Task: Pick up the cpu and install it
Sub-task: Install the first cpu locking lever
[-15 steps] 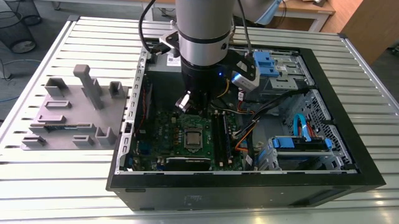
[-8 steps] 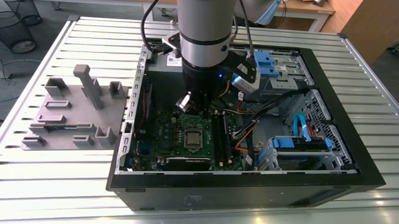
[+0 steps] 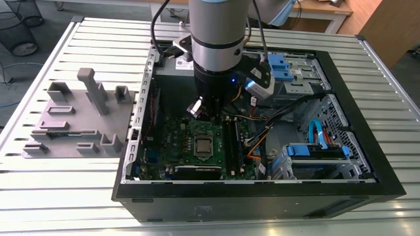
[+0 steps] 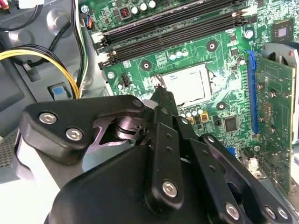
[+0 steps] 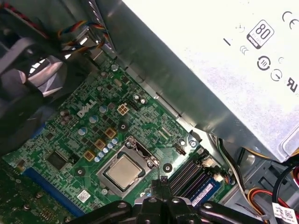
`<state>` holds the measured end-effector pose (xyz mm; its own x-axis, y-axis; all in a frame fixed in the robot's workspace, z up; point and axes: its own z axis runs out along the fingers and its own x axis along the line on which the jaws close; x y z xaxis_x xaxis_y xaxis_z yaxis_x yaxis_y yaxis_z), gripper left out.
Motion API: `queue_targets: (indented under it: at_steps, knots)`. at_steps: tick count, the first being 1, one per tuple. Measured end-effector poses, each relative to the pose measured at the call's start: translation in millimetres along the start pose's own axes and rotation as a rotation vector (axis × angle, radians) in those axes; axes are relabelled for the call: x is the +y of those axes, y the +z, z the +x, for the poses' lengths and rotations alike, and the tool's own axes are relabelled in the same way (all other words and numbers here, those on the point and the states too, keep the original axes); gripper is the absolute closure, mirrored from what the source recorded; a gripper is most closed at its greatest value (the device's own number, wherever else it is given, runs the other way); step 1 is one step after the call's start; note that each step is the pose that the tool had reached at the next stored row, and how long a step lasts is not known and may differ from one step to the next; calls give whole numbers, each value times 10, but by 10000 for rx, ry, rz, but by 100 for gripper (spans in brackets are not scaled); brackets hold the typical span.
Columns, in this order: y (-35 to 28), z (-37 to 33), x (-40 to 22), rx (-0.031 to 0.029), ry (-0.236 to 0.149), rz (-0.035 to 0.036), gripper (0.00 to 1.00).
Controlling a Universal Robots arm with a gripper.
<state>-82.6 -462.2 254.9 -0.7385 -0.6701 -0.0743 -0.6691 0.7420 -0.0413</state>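
Silver cpu point(image 5: 123, 171) seated in our motherboard point(image 5: 88, 140) socket.
We see the gripper point(image 5: 162, 184) hovering above, fingers together, holding nothing.

The gripper point(image 4: 161, 93) linkage hides the lower motherboard point(image 4: 205, 60); the arm point(image 3: 215, 39) is cut off at the frame's top.

Even bright light, glare on cpu point(image 4: 192, 84)

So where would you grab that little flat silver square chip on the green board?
Probably by two opposite edges of the small flat silver-grey square cpu, coming straight down from above. It lies flat in its socket on the green motherboard, so only its top and thin rim seem reachable.
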Motion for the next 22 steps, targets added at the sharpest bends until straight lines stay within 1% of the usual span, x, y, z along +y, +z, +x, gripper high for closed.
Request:
queue_targets:
  at_steps: [4,10,16,19,22]
  knots:
    - [20,-13,0,1,11,0,89]
    - [49,-14,-2,3,77,5,89]
    - [58,-16,-5,2,93,6,89]
    - [81,-11,-9,4,123,9,89]
    - [119,1,-17,10,182,11,89]
